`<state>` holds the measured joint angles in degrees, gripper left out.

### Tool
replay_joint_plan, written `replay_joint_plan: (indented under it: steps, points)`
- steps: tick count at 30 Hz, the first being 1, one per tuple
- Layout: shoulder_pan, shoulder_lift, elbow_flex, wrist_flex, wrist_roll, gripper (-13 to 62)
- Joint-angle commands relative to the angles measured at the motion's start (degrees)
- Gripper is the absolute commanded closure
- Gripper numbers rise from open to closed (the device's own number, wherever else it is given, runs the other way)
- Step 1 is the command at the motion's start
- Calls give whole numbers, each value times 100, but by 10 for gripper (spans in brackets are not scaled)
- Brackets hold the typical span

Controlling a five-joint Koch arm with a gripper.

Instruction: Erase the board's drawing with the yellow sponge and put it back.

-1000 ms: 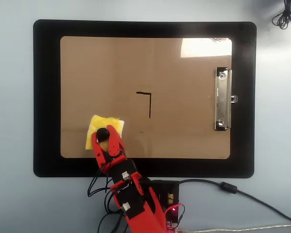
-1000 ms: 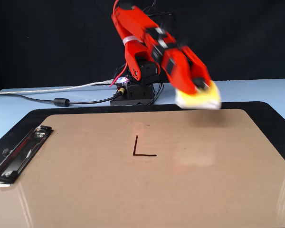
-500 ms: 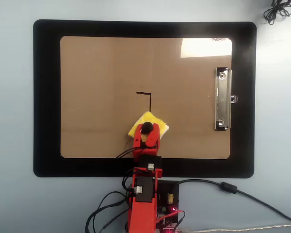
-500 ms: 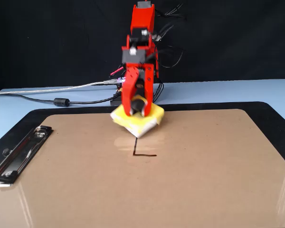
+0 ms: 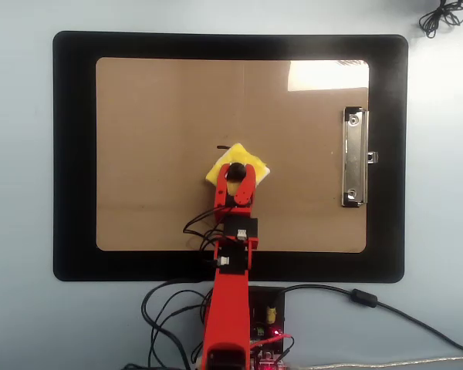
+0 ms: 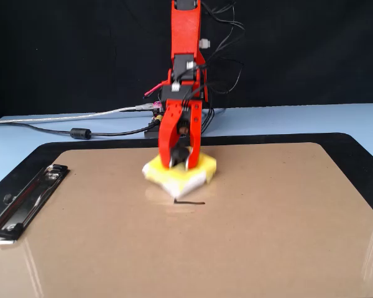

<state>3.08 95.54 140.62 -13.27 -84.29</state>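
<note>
The brown board (image 5: 154, 116) (image 6: 267, 236) lies on a black mat, its silver clip (image 5: 355, 158) (image 6: 25, 202) at the right in the overhead view and at the left in the fixed view. The yellow sponge (image 5: 251, 163) (image 6: 202, 171) rests flat on the board near its middle. My red gripper (image 5: 234, 176) (image 6: 180, 160) is shut on the sponge's black knob and presses down on it. A short piece of the black drawing (image 5: 221, 147) (image 6: 189, 202) shows just beyond the sponge's far edge; the sponge hides the rest.
The black mat (image 5: 73, 154) (image 6: 360, 146) frames the board on a pale blue table. Cables and the arm's base (image 5: 266, 316) sit at the near edge in the overhead view. A coiled black cable (image 5: 441, 15) lies at the top right.
</note>
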Motion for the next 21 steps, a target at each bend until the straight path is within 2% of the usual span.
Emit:
replay_joint_plan:
  steps: [1, 4, 6, 12, 15, 18, 21]
  points:
    - [343, -940, -404, -879, -114, 576]
    - [633, -1556, -615, -1573, -114, 577]
    - [642, -1371, -343, -1679, -114, 576]
    - [554, 1081, 2048, -1679, -97, 576]
    - [387, 1854, 2610, -1661, -97, 576]
    - [167, 1512, 2364, -1687, -141, 576]
    - [-44, 53, 1116, -1740, -141, 576]
